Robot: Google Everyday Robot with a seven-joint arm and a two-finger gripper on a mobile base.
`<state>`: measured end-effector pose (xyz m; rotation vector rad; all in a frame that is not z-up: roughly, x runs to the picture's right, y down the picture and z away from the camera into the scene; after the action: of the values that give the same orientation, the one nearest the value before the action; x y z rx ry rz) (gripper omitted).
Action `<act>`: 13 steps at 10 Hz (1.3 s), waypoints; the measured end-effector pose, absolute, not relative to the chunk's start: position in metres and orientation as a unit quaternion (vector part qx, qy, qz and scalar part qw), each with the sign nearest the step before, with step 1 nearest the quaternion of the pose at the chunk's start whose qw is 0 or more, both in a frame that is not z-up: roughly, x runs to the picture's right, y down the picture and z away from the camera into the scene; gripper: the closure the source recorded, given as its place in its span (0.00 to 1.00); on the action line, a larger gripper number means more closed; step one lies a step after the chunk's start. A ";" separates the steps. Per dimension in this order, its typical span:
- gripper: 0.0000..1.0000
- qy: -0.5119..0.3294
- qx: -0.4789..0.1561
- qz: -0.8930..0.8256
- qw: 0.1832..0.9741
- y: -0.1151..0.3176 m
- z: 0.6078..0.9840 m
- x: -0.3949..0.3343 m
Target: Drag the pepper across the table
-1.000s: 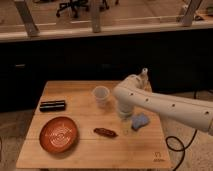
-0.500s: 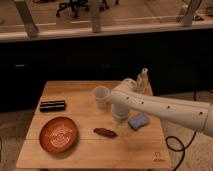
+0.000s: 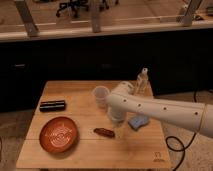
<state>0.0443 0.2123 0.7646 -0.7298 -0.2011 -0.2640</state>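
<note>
The slim dark red-brown pepper [image 3: 104, 132] lies on the light wooden counter [image 3: 75, 95] just lower-left of the hand [image 3: 116, 121], whose state I cannot tell.

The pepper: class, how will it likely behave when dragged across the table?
The pepper looks small and slim, so it is probably light. Lying flat on the table, it may pivot or roll sideways. The gripper hangs close beside it.

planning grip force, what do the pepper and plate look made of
Pepper: dark red-brown, smooth-looking, maybe plastic or a dried chilli; the look leaves it open. Plate: orange-brown with a ringed pattern, matte, likely ceramic or plastic. The gripper hangs close beside the pepper.
</note>
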 end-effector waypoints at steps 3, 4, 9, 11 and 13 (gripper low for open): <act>0.20 -0.107 -0.357 -0.127 0.919 0.219 0.769 0.029; 0.20 -0.108 -0.357 -0.127 0.919 0.220 0.770 0.029; 0.20 -0.114 -0.358 -0.120 0.919 0.225 0.779 0.012; 0.20 -0.116 -0.359 -0.118 0.919 0.227 0.782 0.008; 0.20 -0.114 -0.359 -0.113 0.919 0.228 0.785 0.003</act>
<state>0.0030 0.2277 0.7849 -0.7378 -0.2340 -0.2330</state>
